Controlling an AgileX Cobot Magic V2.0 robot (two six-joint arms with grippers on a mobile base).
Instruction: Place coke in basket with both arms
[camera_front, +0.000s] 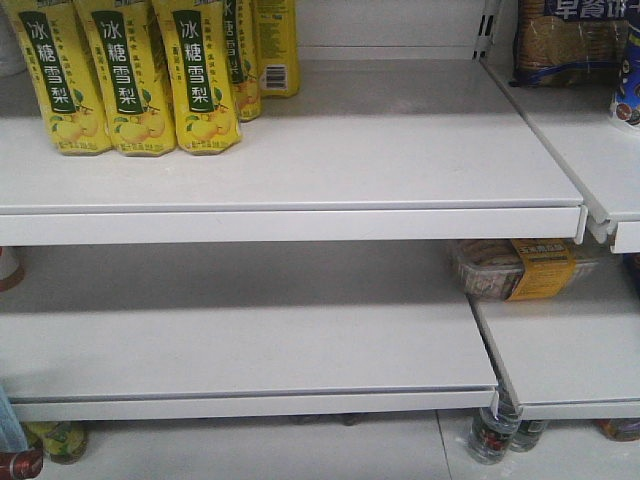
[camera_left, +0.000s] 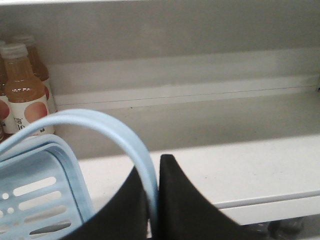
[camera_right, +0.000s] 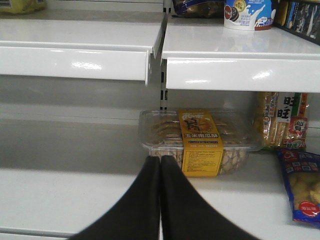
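Light blue basket (camera_left: 35, 195) handle sits clamped in the left gripper (camera_left: 152, 200); the right gripper (camera_right: 160, 200) is closed, empty.

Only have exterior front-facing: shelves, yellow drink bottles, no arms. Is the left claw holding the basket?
Observer: Yes. The left claw is shut on the handle of the basket.
Operator: Right claw?
Observer: The right claw is shut with nothing in it, facing a clear biscuit box.
Operator: Coke anywhere?
Observer: No can in either wrist view. Only orange drink bottles on the shelf behind the basket.
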